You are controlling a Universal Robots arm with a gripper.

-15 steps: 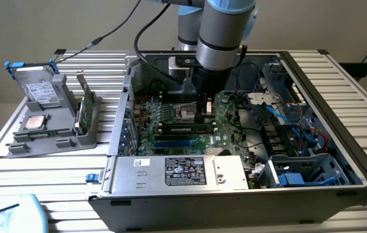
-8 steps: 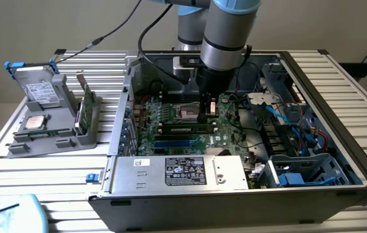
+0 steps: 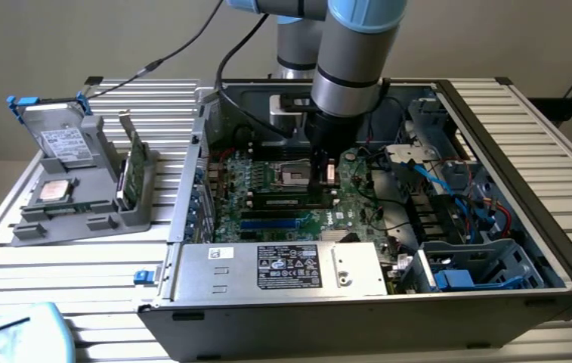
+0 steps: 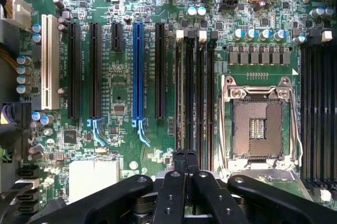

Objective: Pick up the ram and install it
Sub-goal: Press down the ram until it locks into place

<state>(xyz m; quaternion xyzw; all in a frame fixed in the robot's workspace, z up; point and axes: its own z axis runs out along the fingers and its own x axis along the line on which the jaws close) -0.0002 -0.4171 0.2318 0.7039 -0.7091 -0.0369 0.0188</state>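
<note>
Tool shut, over the motherboard slots

Black two-finger tool point(image 4: 185, 163), fingers pressed together, empty, above green motherboard point(image 4: 121, 77). Long green ram stick point(image 3: 128, 162) stands in motherboard slot: install stage; needs pressing down, fingers shut.

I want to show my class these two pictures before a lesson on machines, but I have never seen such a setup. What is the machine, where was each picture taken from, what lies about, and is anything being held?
The machine is a robot arm reaching down into an open computer case on a slatted metal table. One picture is taken from a camera standing off the arm; the other from a camera on its wrist, looking down at the green motherboard.

The gripper is shut, right over the memory slots, beside the open processor socket. A ram stick lies seated in a slot.

At the exterior view's left, a grey tray holds a drive, a processor chip and another upright green board.
</note>
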